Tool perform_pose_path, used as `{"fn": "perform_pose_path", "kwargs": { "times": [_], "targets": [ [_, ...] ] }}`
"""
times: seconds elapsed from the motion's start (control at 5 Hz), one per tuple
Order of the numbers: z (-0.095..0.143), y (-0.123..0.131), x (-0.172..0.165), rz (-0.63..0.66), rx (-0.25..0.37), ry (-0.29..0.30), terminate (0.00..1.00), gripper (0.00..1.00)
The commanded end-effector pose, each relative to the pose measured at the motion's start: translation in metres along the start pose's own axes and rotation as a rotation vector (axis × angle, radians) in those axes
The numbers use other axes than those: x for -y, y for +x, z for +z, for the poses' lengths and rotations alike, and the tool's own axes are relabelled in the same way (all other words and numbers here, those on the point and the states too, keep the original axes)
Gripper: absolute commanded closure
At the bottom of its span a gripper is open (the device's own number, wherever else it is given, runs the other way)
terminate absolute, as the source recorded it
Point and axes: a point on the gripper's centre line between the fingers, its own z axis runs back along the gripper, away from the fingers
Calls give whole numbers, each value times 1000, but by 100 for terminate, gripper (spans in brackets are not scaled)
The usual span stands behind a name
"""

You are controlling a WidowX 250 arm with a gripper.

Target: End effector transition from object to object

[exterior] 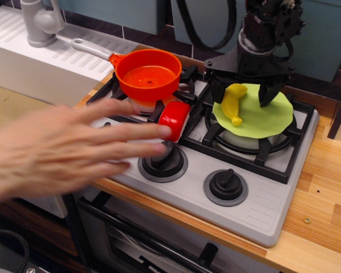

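My black gripper (244, 95) hangs over the right rear burner of the toy stove (261, 199). Its two dark fingers (269, 92) point down from a wide crossbar and stand apart, open. Between them lies a yellow banana (233, 103) on a lime green cloth (256, 115) that covers the burner. The fingers straddle the banana's upper end but do not hold it. An orange pot (148, 75) with a grey handle sits on the left burner. A red can (174, 120) lies on its side in front of the pot.
A blurred human hand (62, 151) reaches in from the left, fingertips near the red can and the middle knob. A second knob (225, 186) is at front right. A grey faucet (38, 23) and white sink stand at back left. A wooden counter (324, 193) surrounds the stove.
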Motion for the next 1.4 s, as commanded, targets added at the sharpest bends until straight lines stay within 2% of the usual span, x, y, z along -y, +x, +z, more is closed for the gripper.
{"fn": "perform_pose_path", "kwargs": {
  "times": [0.0, 0.2, 0.4, 0.6, 0.8, 1.2],
  "targets": [
    [0, 0, 0, 0, 0, 0, 0, 0],
    [43, 9, 3, 15, -41, 72, 0, 0],
    [69, 13, 5, 14, -70, 109, 0, 0],
    [81, 14, -3, -10, -76, 125, 0, 0],
    [78, 11, -27, -57, -53, 128, 0, 0],
    [65, 22, -61, -116, -11, 102, 0, 0]
  ]
}}
